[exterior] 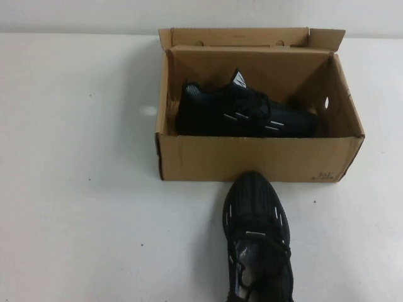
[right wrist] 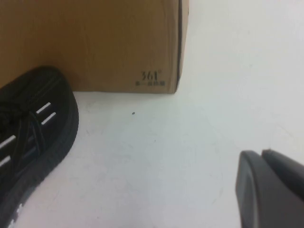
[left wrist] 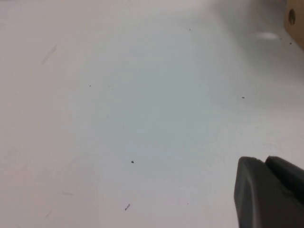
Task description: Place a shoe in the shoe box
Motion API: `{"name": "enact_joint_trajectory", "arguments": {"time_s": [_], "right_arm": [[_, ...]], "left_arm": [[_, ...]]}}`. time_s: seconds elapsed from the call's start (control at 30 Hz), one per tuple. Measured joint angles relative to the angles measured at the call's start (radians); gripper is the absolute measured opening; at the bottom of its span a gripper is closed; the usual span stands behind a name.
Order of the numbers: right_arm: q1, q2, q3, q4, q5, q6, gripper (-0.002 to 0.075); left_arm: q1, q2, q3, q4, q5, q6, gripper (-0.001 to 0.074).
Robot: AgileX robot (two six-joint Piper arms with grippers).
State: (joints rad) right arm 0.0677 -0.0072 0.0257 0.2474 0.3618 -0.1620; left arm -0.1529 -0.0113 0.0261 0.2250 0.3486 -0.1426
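The brown cardboard shoe box (exterior: pixel 252 158) stands open at the back middle of the table, lid flap up. One black shoe (exterior: pixel 245 112) lies on its side inside it. A look-alike black shoe (exterior: pixel 257 239) rests on the table in front of the box, toe against the front wall; the right wrist view shows its toe (right wrist: pixel 33 133) by the box's printed corner (right wrist: pixel 151 78). My right gripper (right wrist: pixel 262 156) hovers shut and empty over bare table near that corner. My left gripper (left wrist: pixel 263 162) is shut and empty over bare table, left of the box's end (left wrist: pixel 293 21). Neither arm shows in the high view.
The white table (exterior: pixel 82 189) stretches wide to the left of the box and the outer shoe. A narrower strip of table (exterior: pixel 359 239) lies to the right of the shoe.
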Motion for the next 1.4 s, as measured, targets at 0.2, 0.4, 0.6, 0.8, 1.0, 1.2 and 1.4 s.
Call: {"name": "enact_joint_trajectory", "arguments": {"time_s": [0.2, 0.4, 0.6, 0.8, 1.0, 1.2, 1.4], "right_arm": [[0.0, 0.0, 0.0, 0.0, -0.021, 0.0, -0.0016], [0.0, 0.0, 0.0, 0.0, -0.021, 0.0, -0.0016], [0.0, 0.0, 0.0, -0.014, -0.021, 0.0, -0.0016], [0.0, 0.0, 0.0, -0.016, -0.021, 0.0, -0.0016], [0.0, 0.0, 0.0, -0.016, -0.021, 0.0, -0.0016], [0.0, 0.0, 0.0, -0.016, -0.027, 0.0, -0.0016], [0.0, 0.0, 0.002, 0.088, -0.28, 0.0, -0.0016]], "left_arm": [[0.0, 0.0, 0.0, 0.0, 0.0, 0.0, 0.0], [0.0, 0.0, 0.0, 0.0, 0.0, 0.0, 0.0], [0.0, 0.0, 0.0, 0.002, 0.0, 0.0, 0.0], [0.0, 0.0, 0.0, 0.002, 0.0, 0.0, 0.0], [0.0, 0.0, 0.0, 0.002, 0.0, 0.0, 0.0], [0.0, 0.0, 0.0, 0.002, 0.0, 0.0, 0.0], [0.0, 0.0, 0.0, 0.002, -0.173, 0.0, 0.0]]}}
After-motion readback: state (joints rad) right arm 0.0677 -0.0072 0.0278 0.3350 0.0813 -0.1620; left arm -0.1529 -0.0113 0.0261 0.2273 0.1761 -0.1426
